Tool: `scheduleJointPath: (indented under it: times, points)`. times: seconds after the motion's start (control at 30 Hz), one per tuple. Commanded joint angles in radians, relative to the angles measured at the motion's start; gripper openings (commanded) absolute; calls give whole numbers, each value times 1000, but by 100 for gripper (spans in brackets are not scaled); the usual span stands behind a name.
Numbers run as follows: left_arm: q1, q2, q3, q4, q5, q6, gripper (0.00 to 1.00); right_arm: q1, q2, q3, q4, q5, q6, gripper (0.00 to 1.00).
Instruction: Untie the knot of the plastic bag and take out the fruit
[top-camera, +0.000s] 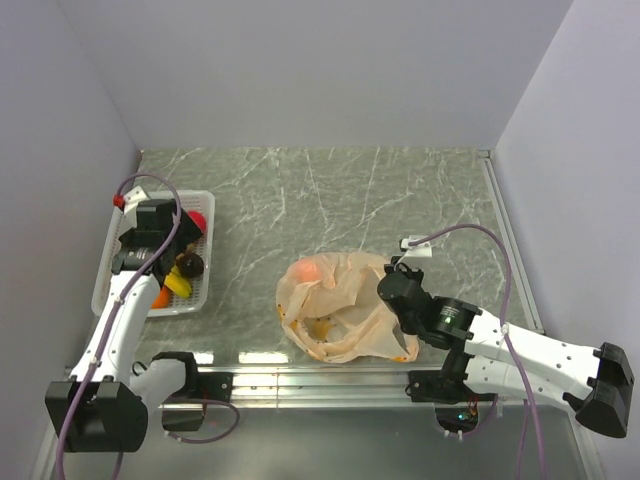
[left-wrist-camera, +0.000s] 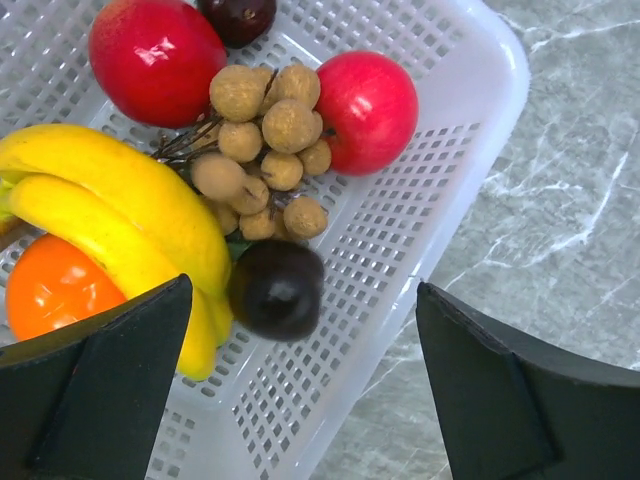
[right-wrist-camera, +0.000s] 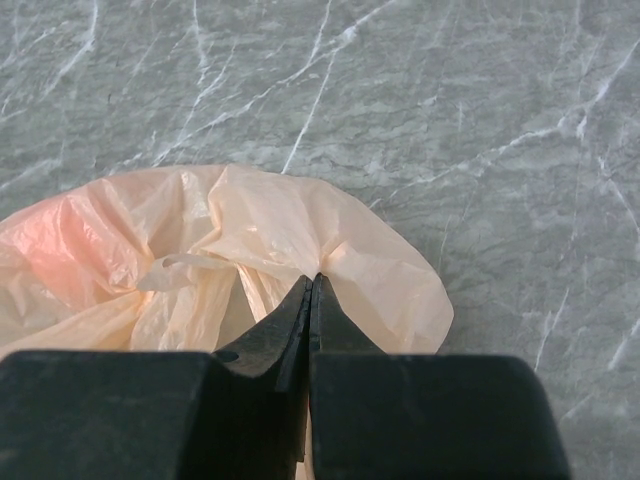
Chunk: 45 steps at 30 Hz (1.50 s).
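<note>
The table (top-camera: 400, 200) was a flat surface patterned like grey-green stone, streaked with thin white veins, and it ran back to pale walls (top-camera: 300, 70) at the left, rear and right. Two things lay directly on it. A white perforated plastic basket (left-wrist-camera: 400, 240) sat at the far left, close along the left wall, its long side running front to back. The plastic bag (top-camera: 345, 305), thin, crumpled and pale peach-orange, lay slumped near the middle, towards the front edge and well apart from the basket. A silver metal rail (top-camera: 320, 380) ran along the table's near edge.
</note>
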Motion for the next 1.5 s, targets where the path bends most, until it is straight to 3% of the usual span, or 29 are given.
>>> scheduleJointPath:
  times: [0.0, 0.17, 0.4, 0.63, 0.8, 0.87, 1.03, 1.2, 1.33, 1.47]
  points:
    - [2, -39, 19, 15, 18, 27, 99, 6, -13, 31, 38, 22, -33, 0]
    - [-34, -91, 28, 10, 282, 62, 99, 8, -10, 63, 38, 18, -50, 0]
    - [-391, -157, 11, 65, 382, 39, 99, 19, -84, 153, 165, -53, -273, 0]
    - [-517, -208, 51, 107, 445, 21, 99, 34, -138, 227, 283, -234, -403, 0]
    - [-626, -246, 72, 121, 462, -7, 97, 46, -81, 187, 286, -225, -389, 0]
    - [-678, -254, 69, 134, 448, -22, 94, 46, -41, 174, 282, -206, -363, 0]
    - [-931, -188, 65, 190, 351, -43, 88, 54, 23, 177, 237, -138, -315, 0]
    - [-1222, -27, 123, 257, 114, -43, 81, 69, 37, 233, 194, -66, -347, 0]
    - [-1288, 158, 184, 273, 2, -65, 73, 71, 10, 241, 174, -55, -348, 0]
    - [-1311, 247, 181, 371, 3, -97, 65, 71, -12, 236, 150, -54, -322, 0]
